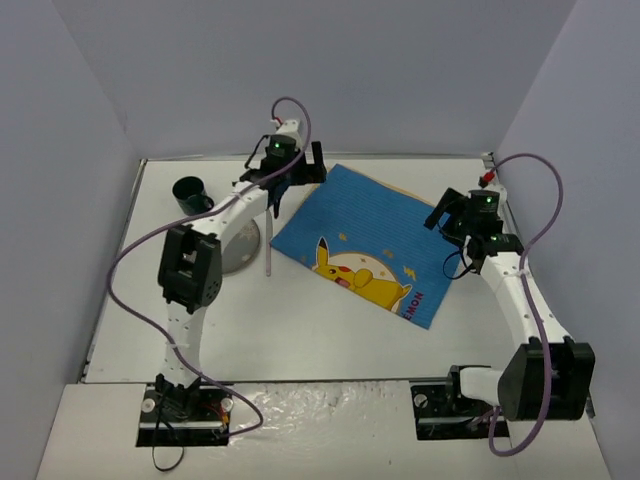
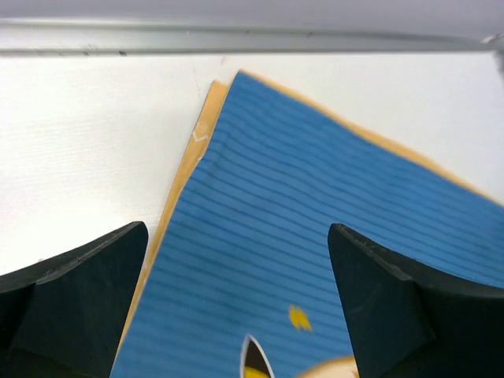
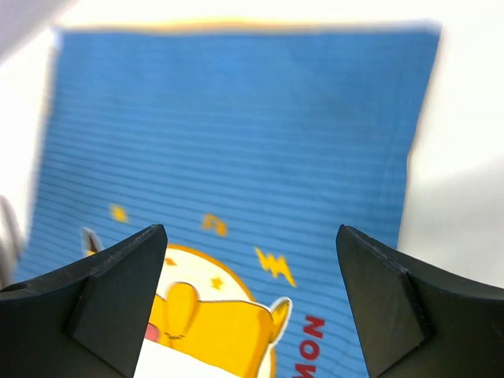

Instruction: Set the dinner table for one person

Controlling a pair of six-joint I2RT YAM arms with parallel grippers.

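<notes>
Blue cloth mat (image 1: 370, 235) with a yellow cartoon lies flat on the big white worktop (image 1: 300, 340), which sits under both arms. The left claw (image 2: 236, 233) hangs wide open over the mat's far corner, holding nothing. The right claw (image 3: 250, 232) is wide open and empty too, over the mat's other side. A dark cup (image 1: 190, 193) stands at the worktop's far left.

R fingers (image 3: 102, 303) apart above blue cartoon mat (image 3: 236, 118)
</notes>
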